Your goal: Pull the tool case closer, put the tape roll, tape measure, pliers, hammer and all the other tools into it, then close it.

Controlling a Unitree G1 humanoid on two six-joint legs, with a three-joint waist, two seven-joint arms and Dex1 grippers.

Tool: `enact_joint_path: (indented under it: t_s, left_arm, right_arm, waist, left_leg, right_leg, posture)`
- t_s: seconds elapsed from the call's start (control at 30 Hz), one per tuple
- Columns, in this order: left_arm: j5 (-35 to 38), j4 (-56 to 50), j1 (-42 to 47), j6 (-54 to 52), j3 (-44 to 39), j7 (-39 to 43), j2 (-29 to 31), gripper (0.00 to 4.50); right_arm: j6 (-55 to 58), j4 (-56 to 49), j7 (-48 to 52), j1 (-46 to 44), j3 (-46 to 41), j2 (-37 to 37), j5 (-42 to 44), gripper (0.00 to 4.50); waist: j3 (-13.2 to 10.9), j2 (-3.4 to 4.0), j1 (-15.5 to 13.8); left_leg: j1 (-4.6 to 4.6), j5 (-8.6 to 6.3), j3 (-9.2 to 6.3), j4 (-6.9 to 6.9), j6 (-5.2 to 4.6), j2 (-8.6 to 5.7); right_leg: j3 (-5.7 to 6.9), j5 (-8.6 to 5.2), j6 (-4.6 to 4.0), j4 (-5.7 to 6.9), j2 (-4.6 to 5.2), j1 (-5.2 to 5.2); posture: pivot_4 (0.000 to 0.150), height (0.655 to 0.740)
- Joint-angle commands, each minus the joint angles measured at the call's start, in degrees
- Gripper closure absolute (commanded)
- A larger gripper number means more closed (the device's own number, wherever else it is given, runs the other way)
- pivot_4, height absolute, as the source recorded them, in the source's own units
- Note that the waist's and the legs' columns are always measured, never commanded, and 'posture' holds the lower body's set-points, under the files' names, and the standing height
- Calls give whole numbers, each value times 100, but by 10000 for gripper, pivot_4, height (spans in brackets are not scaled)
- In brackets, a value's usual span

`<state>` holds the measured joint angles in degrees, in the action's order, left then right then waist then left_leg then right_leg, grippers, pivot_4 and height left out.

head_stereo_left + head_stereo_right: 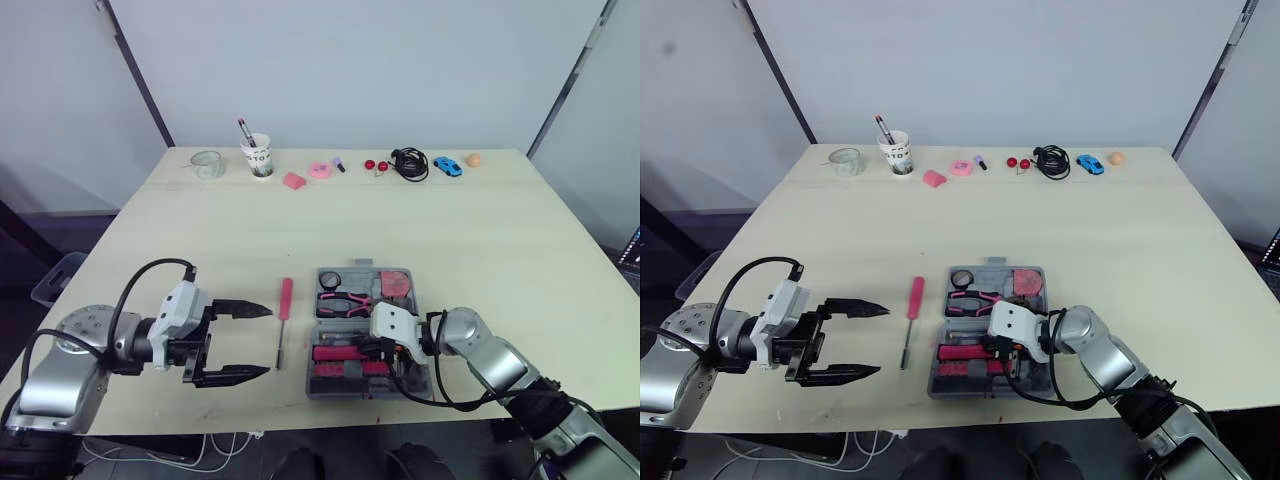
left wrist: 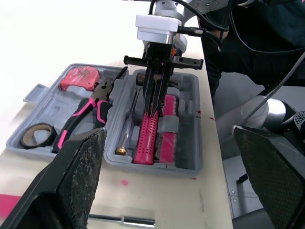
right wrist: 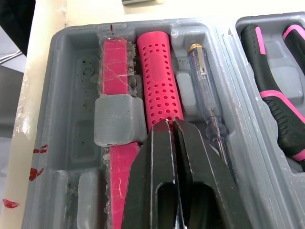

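Bare table (image 1: 200,240) around screwdriver (image 1: 283,325), case (image 1: 330,390) just beside

The tool case (image 3: 76,71) is matt grey moulded plastic. The perforated grip (image 3: 159,81) looks like pink rubbery plastic. The tester screwdriver (image 3: 205,95) is clear glossy plastic with a brass-coloured cap. The bench (image 1: 450,230) is pale, smooth and matt. The pads (image 2: 81,176) of the left hand (image 1: 269,342) are black and coarse-grained.

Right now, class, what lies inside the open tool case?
The tool case holds a tape roll, pliers, red tape measure, pink perforated handle, clear tester screwdriver and a pink bar. The shut right gripper covers part of the handle.
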<state>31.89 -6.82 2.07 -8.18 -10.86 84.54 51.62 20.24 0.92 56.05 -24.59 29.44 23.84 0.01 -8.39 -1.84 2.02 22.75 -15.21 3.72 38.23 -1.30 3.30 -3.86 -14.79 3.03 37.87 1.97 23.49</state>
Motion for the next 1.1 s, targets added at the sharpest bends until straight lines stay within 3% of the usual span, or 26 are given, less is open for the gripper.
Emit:
enact_joint_path:
  t_s: [0.03,0.33,0.7,0.83,1.03,1.07,1.1]
  left_arm:
    - [178,-197,-81,-44,-198,-181,-98,0]
    - [395,-408,-475,-537,-560,-1282,-591,0]
    - [73,-217,-998,-19,-1020,-2445,-1459,0]
    - [-3,-6,-1232,91,-1152,-2658,-1629,0]
    - [-162,440,-1711,376,-1347,-2833,-1817,0]
    - [-223,557,-1802,470,-1398,-2874,-1840,0]
    - [-285,694,-1887,567,-1445,-2901,-1854,0]
  right_arm:
    - [-143,-302,-161,150,-519,-101,357,43595]
    - [-120,-1103,-476,896,-2297,40,1574,43595]
    - [-953,-749,-785,2373,-4347,420,2249,43595]
    - [-1237,-631,-732,3004,-4797,443,2430,31940]
    - [-1763,-418,-823,3909,-5218,272,2495,6629]
    - [-1827,-368,-836,4032,-5299,233,2532,499]
    - [-1911,-306,-854,4136,-5368,204,2528,499]
  waist:
    - [-2,2,-5]
    - [-3,2,-30]
    - [-3,3,-70]
    - [-2,4,-88]
    - [0,5,-107]
    - [0,5,-107]
    - [0,6,-107]
  left_leg:
    - [2,0,-1,0,0,0]
    - [4,0,-7,-1,0,0]
    - [3,0,0,-2,0,-2]
    - [1,0,0,-2,0,-2]
    - [-1,-1,2,-3,0,-2]
    - [-1,-1,2,-3,0,-2]
    - [-1,-1,3,-3,0,-1]
  right_leg:
    - [0,0,0,0,0,0]
    - [2,11,21,-1,1,-2]
    - [-1,12,20,-5,4,-3]
    - [-3,11,19,-6,3,-3]
    - [-6,0,0,-7,4,-4]
    - [-6,0,0,-8,4,-4]
    - [-6,0,0,-8,4,-4]
  posture:
    - [1500,7400]
    - [1500,7400]
    - [1500,7400]
    - [1500,7400]
    - [1500,7400]
    - [1500,7400]
    - [1500,7400]
